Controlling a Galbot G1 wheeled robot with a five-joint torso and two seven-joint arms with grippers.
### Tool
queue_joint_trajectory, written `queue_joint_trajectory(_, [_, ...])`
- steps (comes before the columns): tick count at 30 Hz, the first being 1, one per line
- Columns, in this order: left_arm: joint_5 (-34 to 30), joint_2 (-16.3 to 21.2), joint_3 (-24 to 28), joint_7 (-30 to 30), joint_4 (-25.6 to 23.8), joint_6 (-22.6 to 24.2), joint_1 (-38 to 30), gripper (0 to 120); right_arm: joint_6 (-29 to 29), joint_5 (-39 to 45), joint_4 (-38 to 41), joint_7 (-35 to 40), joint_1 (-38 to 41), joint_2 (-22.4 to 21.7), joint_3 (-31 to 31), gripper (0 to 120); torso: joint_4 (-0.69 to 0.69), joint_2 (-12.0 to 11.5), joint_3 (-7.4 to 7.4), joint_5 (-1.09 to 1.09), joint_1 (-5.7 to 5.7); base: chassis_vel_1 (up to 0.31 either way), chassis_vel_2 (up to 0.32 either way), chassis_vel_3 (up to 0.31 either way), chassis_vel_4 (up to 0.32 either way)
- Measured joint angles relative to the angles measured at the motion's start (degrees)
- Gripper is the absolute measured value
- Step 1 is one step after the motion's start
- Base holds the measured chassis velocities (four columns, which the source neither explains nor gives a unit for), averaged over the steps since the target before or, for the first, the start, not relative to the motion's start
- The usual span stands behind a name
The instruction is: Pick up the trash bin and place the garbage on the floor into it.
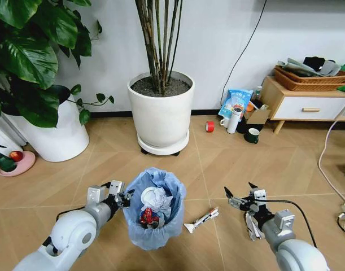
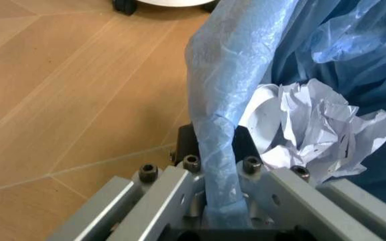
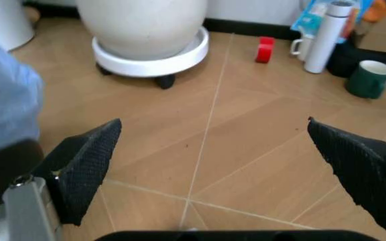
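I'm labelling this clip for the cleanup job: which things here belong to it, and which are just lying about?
Job:
- trash bin, rim clamped by left gripper
- crumpled paper and red piece inside it
- white wrapper on floor
- right gripper, open

Lying about:
- plant pot
- green mug
- white bottle
- red tape roll

Left arm bent low, forearm angled up and inward to the bin [image 1: 154,210]. Left pincer [image 1: 120,197] at the bin's left rim, jaws clamped on the bag-covered rim, one finger [image 2: 163,201] outside, the other inside, as the left wrist view shows. Right arm likewise bent low, well right of the bin, forearm angled up and inward. Right pincer [image 1: 240,195] above the floor, apart from the bin, jaws spread wide, dark textured fingertips [image 3: 86,165] far apart, nothing between them.
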Motion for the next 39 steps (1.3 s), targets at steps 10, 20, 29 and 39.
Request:
queue_joint_trajectory(10, [-0.2,-0.2,0.0,0.0,0.5,-0.1,-1.1,0,2.6,-2.2,-14.5,-18.2,9.8,-11.4,-4.6,100,0.04,0.0,0.01,0.02,0.0,0.0,0.0,0.0,0.0])
queue_joint_trajectory(20, [-0.2,-0.6,0.5,1.4,2.6,0.0,-2.9,0,1.3,-6.6,-24.8,-27.1,19.8,-16.0,-15.3,100,-0.02,0.0,0.01,-0.01,0.0,0.0,0.0,0.0,0.0])
queue_joint_trajectory(29, [-1.2,-1.3,-0.8,-1.5,3.3,0.9,-3.2,0,7.8,-11.1,-40.3,-35.5,40.1,-13.0,-37.3,100,0.04,0.0,0.01,0.01,0.0,0.0,0.0,0.0,0.0])
queue_joint_trajectory(39, [-2.5,-2.2,-1.3,-3.8,3.9,1.2,-3.8,0,13.7,-16.6,-54.4,-39.0,52.0,-8.3,-47.9,100,0.0,0.0,0.01,-0.01,0.0,0.0,0.0,0.0,0.0])
